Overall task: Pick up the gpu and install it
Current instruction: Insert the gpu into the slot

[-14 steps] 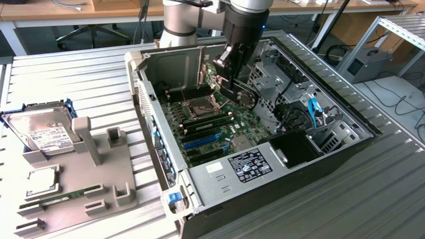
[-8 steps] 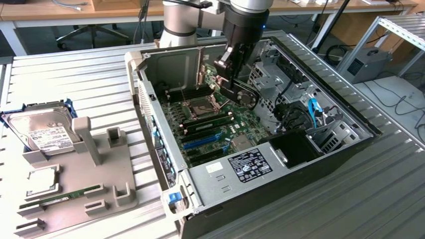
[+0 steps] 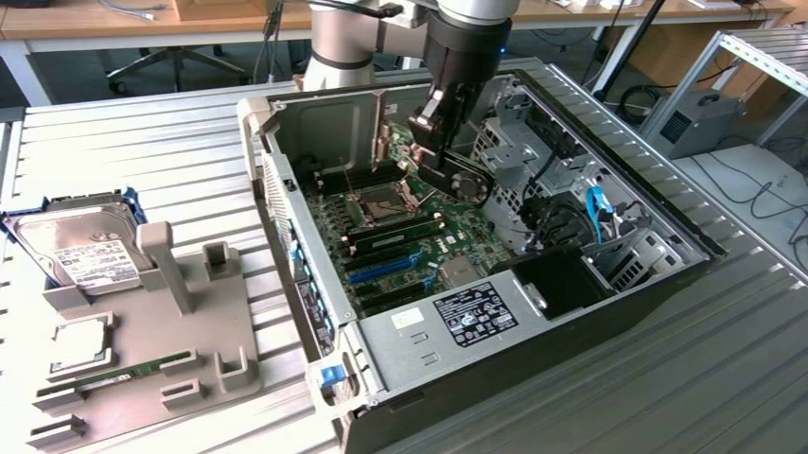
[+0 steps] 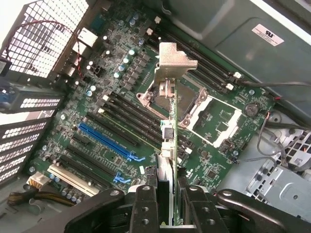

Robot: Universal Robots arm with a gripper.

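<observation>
Gripper: pinching the gpu edge-on above the motherboard. Risk: card tilts, missing the blue slot, bracket striking the CPU socket.

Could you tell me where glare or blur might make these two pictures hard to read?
Wrist view: the gpu, edge-on in the gripper, looks soft near the lens, its bracket is washed pale, and the white label glares. Exterior view: even light, but the gripper casts shade across the motherboard.
</observation>
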